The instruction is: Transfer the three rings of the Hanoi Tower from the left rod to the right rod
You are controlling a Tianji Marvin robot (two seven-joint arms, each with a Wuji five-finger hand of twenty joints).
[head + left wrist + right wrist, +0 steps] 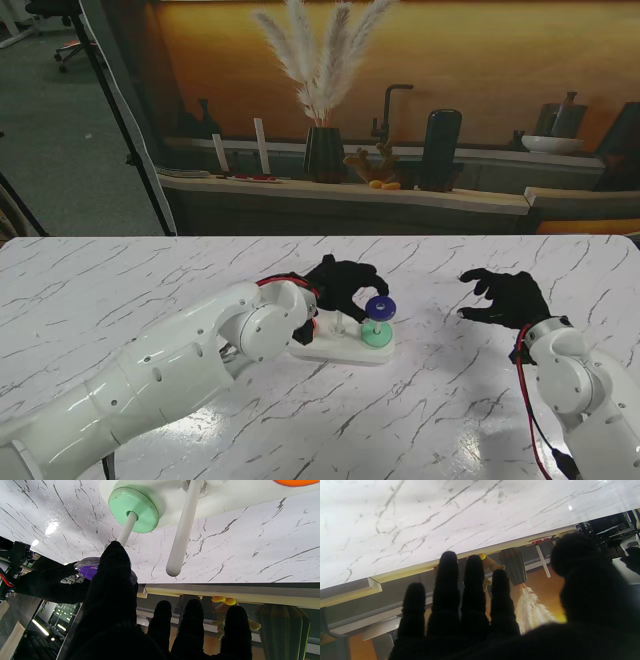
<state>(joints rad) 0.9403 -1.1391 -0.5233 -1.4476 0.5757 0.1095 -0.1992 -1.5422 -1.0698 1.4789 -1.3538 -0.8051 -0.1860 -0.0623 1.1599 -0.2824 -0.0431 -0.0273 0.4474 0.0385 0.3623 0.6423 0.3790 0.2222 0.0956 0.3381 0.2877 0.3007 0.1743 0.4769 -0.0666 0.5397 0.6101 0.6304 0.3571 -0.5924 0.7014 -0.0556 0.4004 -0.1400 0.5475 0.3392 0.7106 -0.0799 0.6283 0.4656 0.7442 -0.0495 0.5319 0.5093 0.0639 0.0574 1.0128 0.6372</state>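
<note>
The white tower base (350, 350) lies mid-table. A green ring (377, 337) (133, 510) rests at the foot of the right rod (127, 530). My left hand (343, 283) is shut on a purple ring (379, 308) (88, 570), pinched between thumb and a finger at the top of that rod. The middle rod (182, 530) stands bare. In the left wrist view an orange ring (295, 482) shows at the frame edge, on the base's far end; my forearm hides it in the stand view. My right hand (505, 295) hovers open to the right of the tower, holding nothing.
Beyond the marble table (120, 290) runs a low shelf with a dark vase of pampas grass (324, 152) and a dark bottle (440, 148). My left forearm (200, 350) stretches across the table's near left part.
</note>
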